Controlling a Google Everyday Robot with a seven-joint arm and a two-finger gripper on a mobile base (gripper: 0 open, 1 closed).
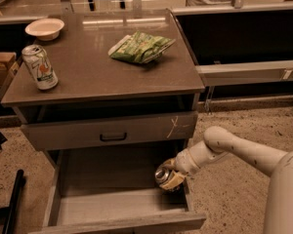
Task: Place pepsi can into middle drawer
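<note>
While the middle drawer [112,206] stands pulled out at the foot of the cabinet, the pepsi can [161,174] is held within it, by the right side wall and towards the back of the pale floor. The can is between the fingers of the gripper [169,178], which are opening around its body. It is tipped over, so that its shiny top is turned to the left and towards the camera. Whether the can is touching the drawer floor cannot be told.

The gripper is carried by a pale arm [234,147], which is stretched in from the right edge and angled down over the drawer's right wall. Above the open drawer, another drawer front [68,134] is seen, fitted with a black handle [113,137] and marked by a pale scratch [174,126] near its right end.

On the brown tabletop [97,77], three things are set well apart. A white can [39,67] with green and orange print is stood upright near the front left corner. A shallow white bowl [45,28] is placed at the back left corner, and a crumpled green bag [142,47] is laid towards the back right.

A cardboard box [0,67] is partly seen at the left edge, beside the cabinet. A black bar [12,204] is laid on the speckled floor [224,204] at the lower left.
</note>
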